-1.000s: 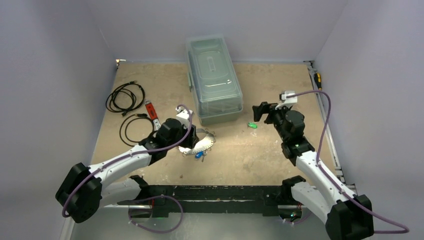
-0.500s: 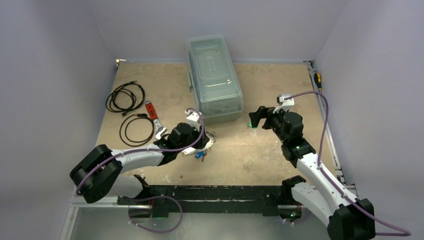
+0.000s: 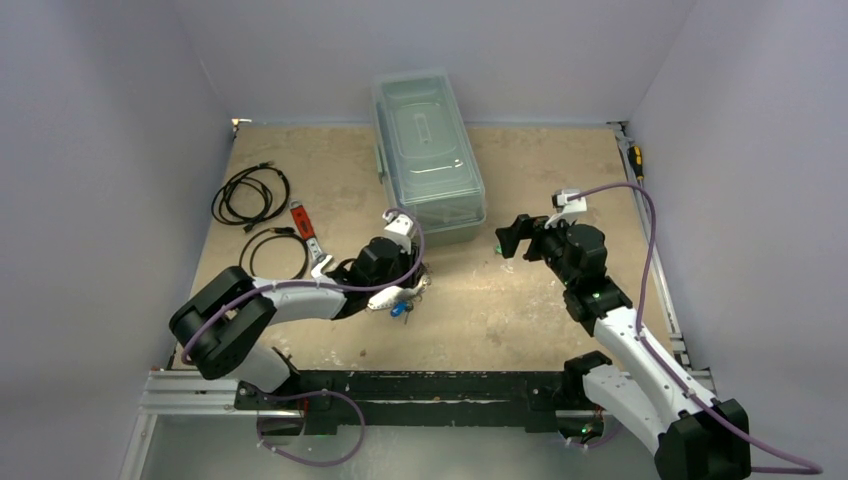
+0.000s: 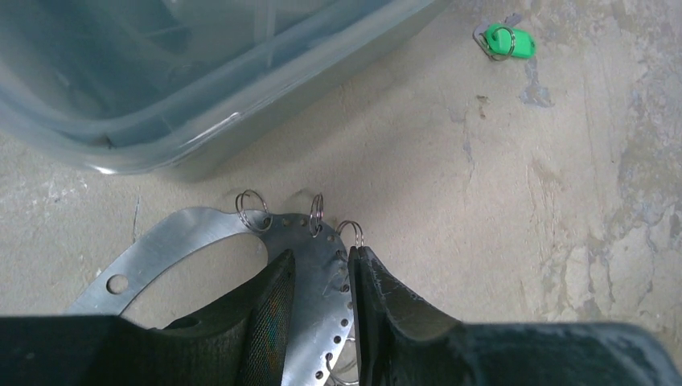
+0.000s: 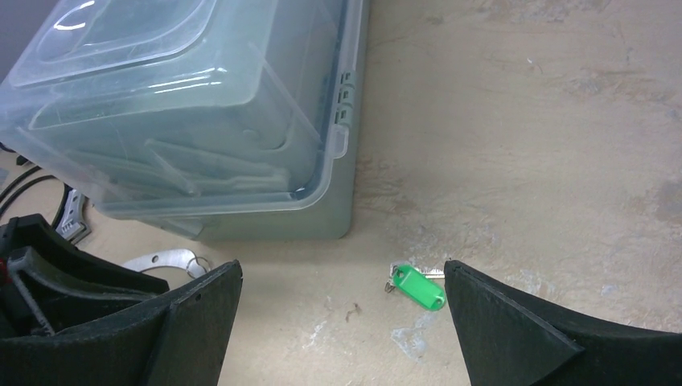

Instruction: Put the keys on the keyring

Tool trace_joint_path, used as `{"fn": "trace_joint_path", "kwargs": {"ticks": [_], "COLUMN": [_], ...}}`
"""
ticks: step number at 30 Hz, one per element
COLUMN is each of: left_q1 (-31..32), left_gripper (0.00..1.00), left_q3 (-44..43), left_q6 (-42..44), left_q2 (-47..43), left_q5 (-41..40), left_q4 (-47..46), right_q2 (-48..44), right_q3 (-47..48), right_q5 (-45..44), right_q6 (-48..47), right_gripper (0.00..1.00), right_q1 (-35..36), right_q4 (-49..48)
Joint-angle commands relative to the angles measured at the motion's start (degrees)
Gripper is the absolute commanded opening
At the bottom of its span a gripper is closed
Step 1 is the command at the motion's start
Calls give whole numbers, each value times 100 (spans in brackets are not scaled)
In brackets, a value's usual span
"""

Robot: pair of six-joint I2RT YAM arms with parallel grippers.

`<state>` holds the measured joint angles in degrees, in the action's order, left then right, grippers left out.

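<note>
Overhead: left pincer on the keyring, middle of the bench, blue key at its 6 o'clock; right pincer beside the green key.
Left wrist: fingers narrowly astride the keyring's band, grip impossible to tell. Right wrist: jaws wide apart, green key between, box at 11 o'clock.
</note>
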<state>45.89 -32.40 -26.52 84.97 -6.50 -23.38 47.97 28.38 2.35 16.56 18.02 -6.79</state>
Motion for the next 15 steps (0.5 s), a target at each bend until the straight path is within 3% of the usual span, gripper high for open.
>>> {"fn": "trace_joint_path", "kwargs": {"ticks": [1, 15], "left_q1": [48, 83], "left_gripper": [31, 26], "left_q3": [-311, -414], "left_q6": [151, 225], "left_q2": [244, 749], "left_q5": [-196, -359], "left_q4": [-353, -556], "right_q2": [-63, 34], "right_q3": [249, 343], "right_q5": [147, 265], "right_q6": [37, -6], "right_gripper": [99, 99], "right_q1": [38, 41], "right_q4": [0, 48]}}
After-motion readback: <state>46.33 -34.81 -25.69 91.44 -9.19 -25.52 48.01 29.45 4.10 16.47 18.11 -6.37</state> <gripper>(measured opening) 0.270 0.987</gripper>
